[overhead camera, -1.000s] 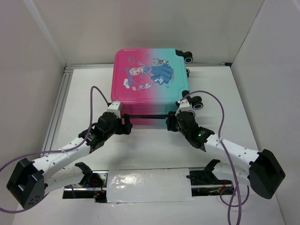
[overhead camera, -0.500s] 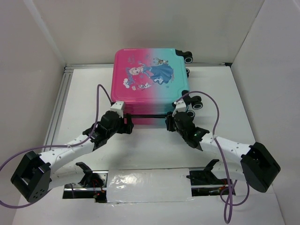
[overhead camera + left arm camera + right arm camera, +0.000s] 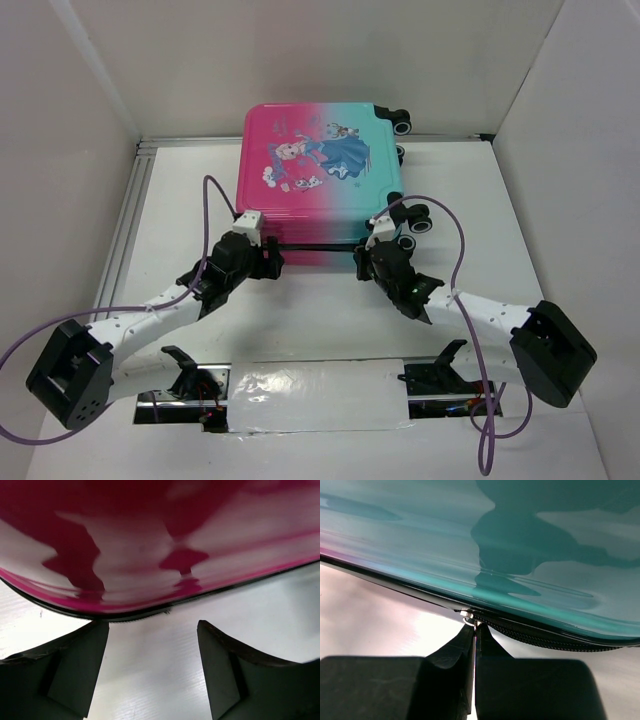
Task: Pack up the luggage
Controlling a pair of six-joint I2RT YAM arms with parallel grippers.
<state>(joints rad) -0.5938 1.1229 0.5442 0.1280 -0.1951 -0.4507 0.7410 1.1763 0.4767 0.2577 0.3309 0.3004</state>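
Observation:
The luggage [image 3: 320, 170] lies flat with its lid down, printed pink-to-teal shell up, wheels [image 3: 418, 220] to the right. My right gripper [image 3: 362, 262] is at its near edge, on the teal side. In the right wrist view the right gripper [image 3: 476, 627] is shut on the small metal zipper pull [image 3: 468, 617], which hangs from the black zipper [image 3: 545, 639] under the teal shell [image 3: 520, 545]. My left gripper [image 3: 272, 262] is at the pink near edge. In the left wrist view it [image 3: 152, 627] stands open just short of the pink shell [image 3: 150, 545], holding nothing.
White walls enclose the table [image 3: 320, 310] on three sides, with a metal rail [image 3: 125, 220] along the left. Purple cables [image 3: 215, 195] loop above both arms. A taped strip [image 3: 315, 395] lies at the near edge between the arm bases.
The right gripper has gone from part open to shut on the zipper pull. Both arms have edged slightly toward the luggage's near edge. The left gripper stays open.

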